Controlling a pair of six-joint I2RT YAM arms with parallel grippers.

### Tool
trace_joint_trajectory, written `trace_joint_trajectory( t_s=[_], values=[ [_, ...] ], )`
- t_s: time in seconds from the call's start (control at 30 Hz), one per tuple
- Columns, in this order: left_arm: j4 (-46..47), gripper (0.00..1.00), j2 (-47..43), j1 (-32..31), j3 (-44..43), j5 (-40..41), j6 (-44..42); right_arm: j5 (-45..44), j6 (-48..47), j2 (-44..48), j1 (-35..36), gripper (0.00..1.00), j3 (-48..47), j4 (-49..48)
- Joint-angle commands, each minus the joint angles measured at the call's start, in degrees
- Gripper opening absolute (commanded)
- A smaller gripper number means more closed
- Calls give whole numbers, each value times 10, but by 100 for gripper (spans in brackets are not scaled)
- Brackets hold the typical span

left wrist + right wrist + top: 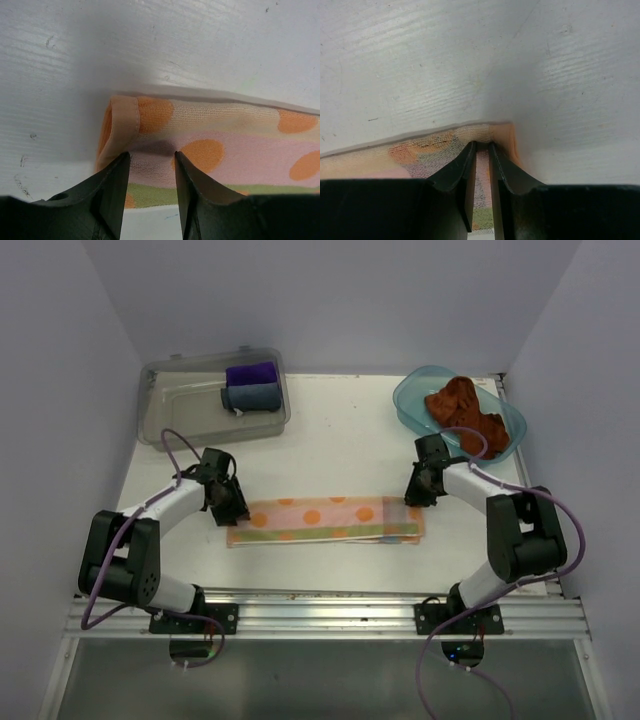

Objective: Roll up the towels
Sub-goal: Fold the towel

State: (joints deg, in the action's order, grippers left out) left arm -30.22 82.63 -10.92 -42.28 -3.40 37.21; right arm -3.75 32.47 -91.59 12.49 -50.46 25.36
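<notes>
Tub (408, 400) holds rust towel (465, 410) — tray (160, 412), purple cloth (250, 373), grey-blue cloth (252, 397).

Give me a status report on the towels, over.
Left hand open over left end of spotted towel. Right hand pinched on its right end. Towel flat, unrolled, nothing on it; brown towel in blue tub.

Lab test cell: white walls (330, 300), aluminium rail (320, 615)

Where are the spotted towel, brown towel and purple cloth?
spotted towel (325, 521), top view, middle of the folded strip.
brown towel (462, 406), top view, centre of the heap.
purple cloth (251, 373), top view, its top face.
</notes>
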Motion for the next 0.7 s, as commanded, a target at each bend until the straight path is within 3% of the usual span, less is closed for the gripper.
trace_joint_trajectory(
  t_s=[0.0,0.07,0.23,0.67],
  values=[
    [21,45,8,9,-2,1,-15,8,-18,16,-2,21,18,1],
    [16,45,10,10,-6,0,-16,10,-15,57,-1,23,24,8],
    [2,45,-4,10,-18,3,-18,-32,-28,165,-3,47,32,53],
    [-23,46,-27,15,-31,28,-21,36,-23,143,-6,51,148,-5]
  ],
)
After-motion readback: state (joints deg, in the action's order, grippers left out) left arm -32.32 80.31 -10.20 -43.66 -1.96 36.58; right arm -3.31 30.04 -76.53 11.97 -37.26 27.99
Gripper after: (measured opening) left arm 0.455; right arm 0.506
